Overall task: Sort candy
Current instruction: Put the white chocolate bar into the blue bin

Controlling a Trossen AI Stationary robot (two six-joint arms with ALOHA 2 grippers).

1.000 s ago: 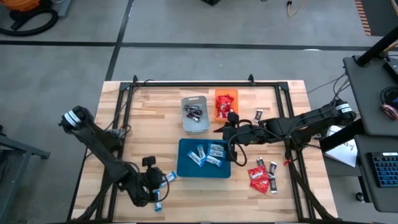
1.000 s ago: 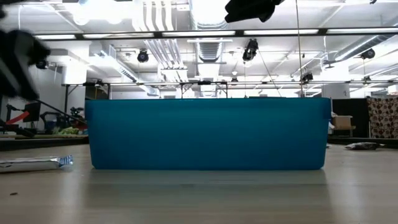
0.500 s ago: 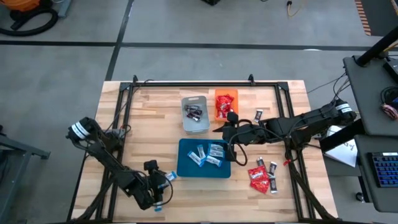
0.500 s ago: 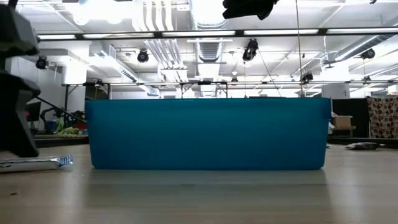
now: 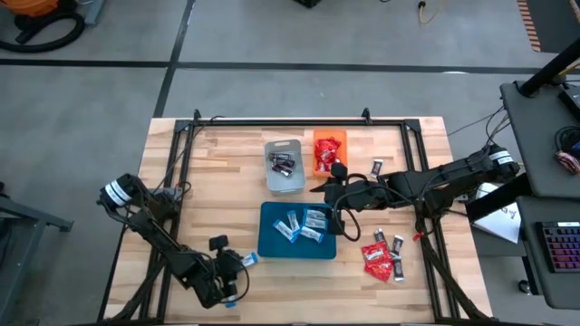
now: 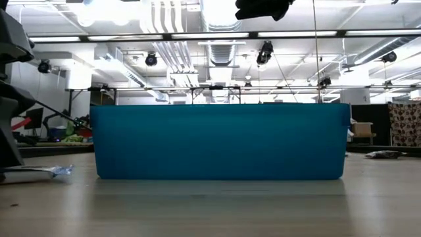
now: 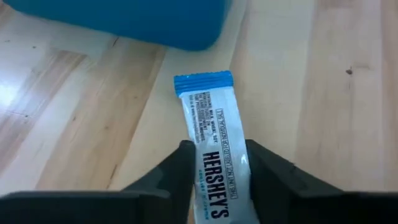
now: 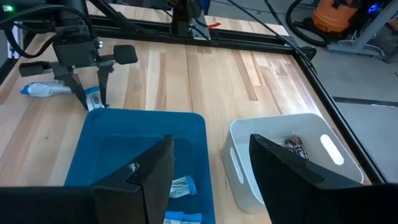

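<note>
Left gripper (image 7: 214, 163) closed on a blue-and-white bar (image 7: 211, 146), blue tray (image 7: 155, 22) ahead; right gripper (image 8: 211, 165) open above trays.

A light wooden table (image 5: 217, 172) with a black metal frame carries three trays: a grey tray (image 5: 284, 167) and an orange tray (image 5: 328, 151) side by side toward the far edge, and a blue tray (image 5: 296, 232) nearer the front. Loose candy lies on the bare wood: blue-and-white bars (image 5: 243, 263) just left of the blue tray, and red packets (image 5: 377, 260) with dark mini bars (image 5: 398, 245) to its right. One more dark mini bar (image 5: 377, 167) lies right of the orange tray.
</note>
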